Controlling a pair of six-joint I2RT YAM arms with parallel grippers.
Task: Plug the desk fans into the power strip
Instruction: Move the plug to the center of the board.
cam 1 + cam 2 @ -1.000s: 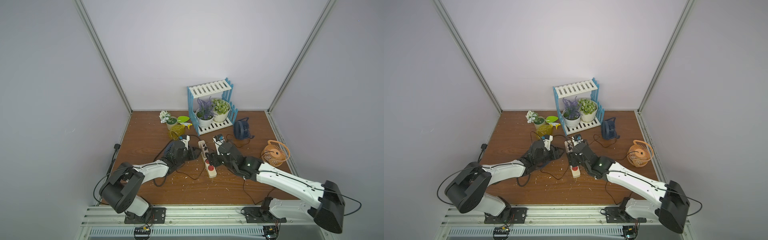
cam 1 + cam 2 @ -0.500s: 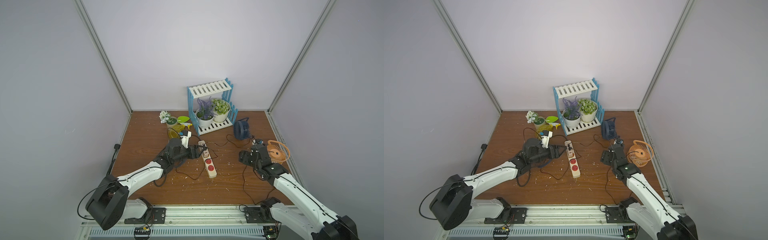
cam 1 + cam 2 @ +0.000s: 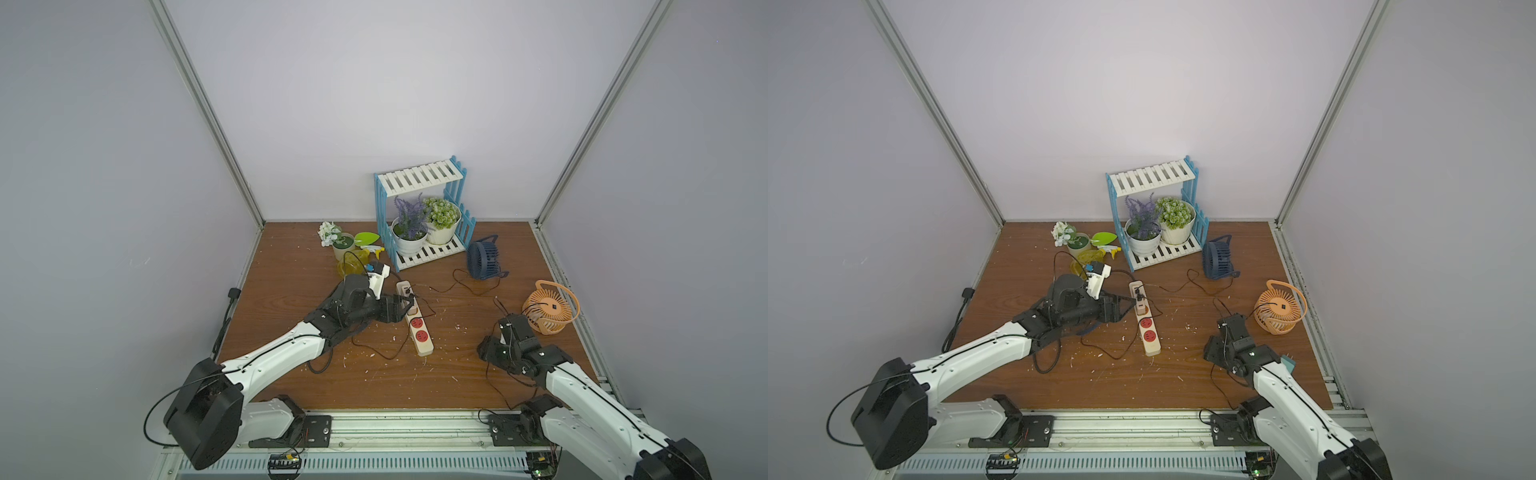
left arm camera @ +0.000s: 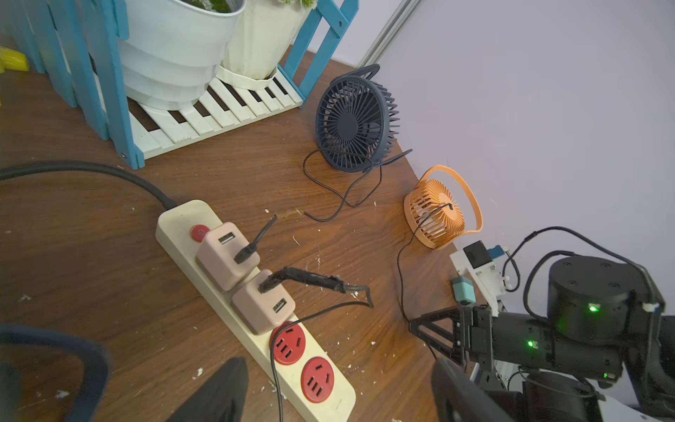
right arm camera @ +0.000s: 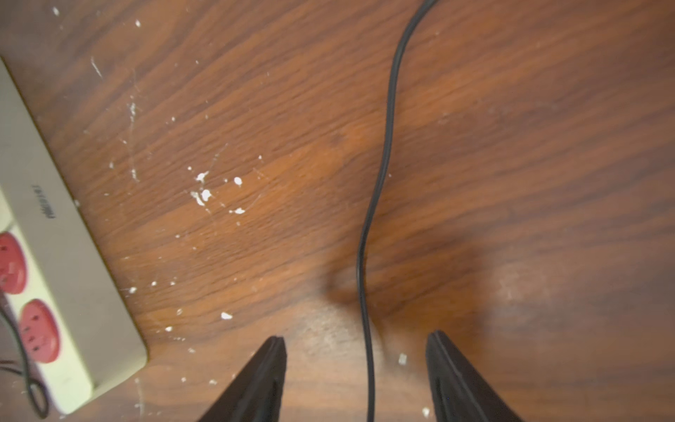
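The cream power strip (image 3: 420,337) (image 3: 1150,333) (image 4: 175,223) (image 5: 75,277) lies mid-table. Two pink USB adapters (image 4: 227,256) sit in its far sockets, each with a black plug in it; two red sockets near its front end are bare. A dark blue desk fan (image 3: 484,257) (image 3: 1219,259) (image 4: 352,124) stands by the shelf, and an orange desk fan (image 3: 548,309) (image 3: 1279,309) (image 4: 434,212) at the right. My left gripper (image 3: 405,305) (image 3: 1133,305) (image 4: 338,365) is open well above the strip. My right gripper (image 3: 485,348) (image 3: 1210,351) (image 5: 356,338) is open, low over the table, a thin black cable (image 5: 383,164) running untouched between its fingers.
A blue-and-white shelf (image 3: 419,178) with two potted plants stands at the back, with a small flower pot (image 3: 343,247) and a yellow spray bottle (image 3: 353,262) to its left. The strip's thick black cord (image 4: 91,168) and thin fan cables trail over the wood. White crumbs are scattered about.
My right arm has pulled away from the strip to the table's front right, near the orange fan. My left gripper has opened wider and risen above the strip.
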